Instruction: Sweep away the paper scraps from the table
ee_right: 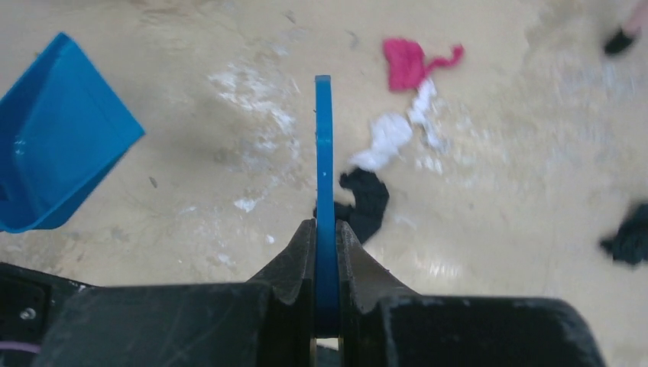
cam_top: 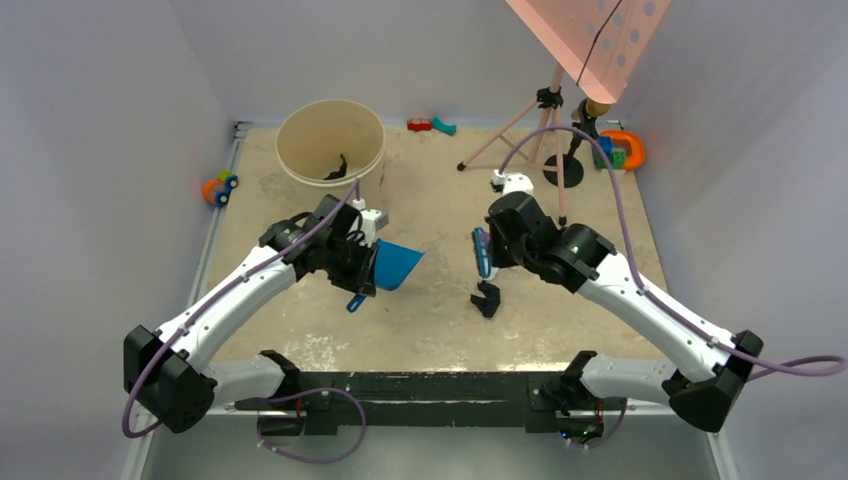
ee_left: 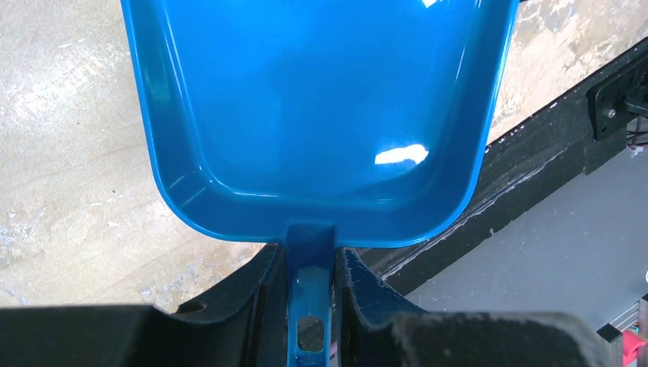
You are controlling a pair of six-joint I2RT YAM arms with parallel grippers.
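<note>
Grips the blue dustpan (ee_left: 321, 99) by its narrow handle in the left end effector (ee_left: 312, 264), fingers partly closed and pressed against both sides of the handle. Holds the pan over the left-centre of the table (cam_top: 430, 335), wide mouth turned toward the right arm. Pinches the thin blue brush (ee_right: 324, 153), seen edge-on, in the right end effector (ee_right: 325, 229), jaws closed tight on it.

Shows the paper scraps (ee_right: 419, 107) lying on the table beyond and just right of the brush: a black scrap (ee_right: 368, 200) right beside the blade, contact impossible to judge; a white scrap (ee_right: 384, 141) next out; a pink scrap (ee_right: 409, 61) farthest; a dark scrap (ee_right: 630, 238) apart at the right edge. Puts the brush between these and the dustpan, pan well apart from them.

Shows also, from above, a beige bowl (cam_top: 330, 140) at the far left of the table with a dark bit inside, red and teal blocks (cam_top: 430, 125) at the far edge, and a tripod stand (cam_top: 520, 130) toward the far right.
</note>
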